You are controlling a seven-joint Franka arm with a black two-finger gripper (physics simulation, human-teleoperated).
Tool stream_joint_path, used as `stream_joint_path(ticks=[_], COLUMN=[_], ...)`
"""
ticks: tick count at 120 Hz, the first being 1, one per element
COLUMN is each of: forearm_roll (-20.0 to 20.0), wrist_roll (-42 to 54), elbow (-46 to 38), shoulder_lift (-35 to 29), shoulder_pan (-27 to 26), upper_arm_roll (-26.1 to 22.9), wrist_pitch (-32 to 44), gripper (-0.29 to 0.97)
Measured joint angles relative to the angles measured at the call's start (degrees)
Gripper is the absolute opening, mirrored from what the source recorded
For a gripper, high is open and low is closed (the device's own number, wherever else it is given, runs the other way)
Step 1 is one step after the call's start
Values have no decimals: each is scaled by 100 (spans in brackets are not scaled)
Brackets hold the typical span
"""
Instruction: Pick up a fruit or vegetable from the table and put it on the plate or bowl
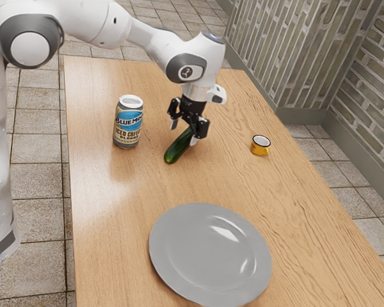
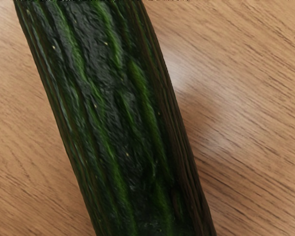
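**Q:** State the condition of the claw.

**A:** The claw [image 1: 187,130] points down at the table [image 1: 115,211], and its two black fingers stand apart. The gap is wider than the cucumber [image 1: 178,148]. The cucumber's far end lies between them, and a strip of wood shows beside one finger, so nothing is clamped.

**Q:** Locate the task item.

**A:** The cucumber lies on the wood directly under the claw. From there it runs out toward the near edge of the table. In the wrist view its dark green, ridged skin [image 2: 123,128] sits just under the hand, with wood grain [image 2: 246,98] on both sides.

**Q:** Describe the surface.

**A:** It is a light wooden tabletop with long, fine grain and a soft sheen. A grey round plate [image 1: 210,252] rests well apart from the claw, toward the near edge. A blue-labelled can [image 1: 128,121] stands upright near the claw on the exterior view's left. A small yellow cup stands further off on the exterior view's right.

**Q:** Describe the room.

**A:** The floor [image 1: 32,147] is laid with pale square tiles and grey joints. A wall [image 1: 294,45] of narrow grey bricks rises beyond the table on the exterior view's right.
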Motion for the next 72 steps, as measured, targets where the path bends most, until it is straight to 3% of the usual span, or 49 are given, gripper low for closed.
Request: stream_joint_path(ticks=[72], forearm_roll=[-7], wrist_roll=[-12], elbow=[-3], shoulder_lift=[75], shoulder_pan=[20], upper_arm_roll=[-26], wrist_pitch=[107], gripper=[68])
